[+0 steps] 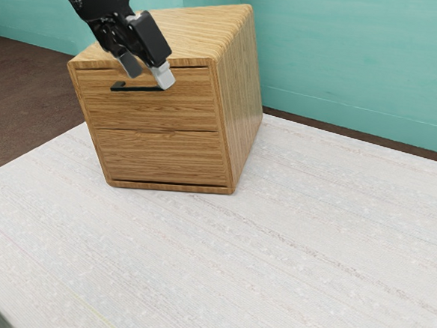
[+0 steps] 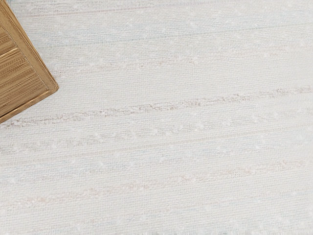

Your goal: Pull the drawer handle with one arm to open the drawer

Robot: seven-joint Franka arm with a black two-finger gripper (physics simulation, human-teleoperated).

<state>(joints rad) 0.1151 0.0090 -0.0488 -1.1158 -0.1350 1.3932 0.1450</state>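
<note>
We hold our gripper (image 1: 148, 70) at the cabinet's (image 1: 234, 97) top drawer (image 1: 144, 108), fingers spread and clasping nothing, with the tips just above the black handle (image 1: 134, 88). The handle runs level along the drawer front, right beneath the fingertips. The drawer looks flush, not yet pulled.

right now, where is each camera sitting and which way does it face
Exterior view: beside the arm, above the table, facing the front of the wooden cabinet; the arm's end and open gripper show just above the handle of the top drawer.
Wrist view: on the hand, looking down at the table beside a corner of the cabinet.
Shared: the cabinet and the table.
</note>
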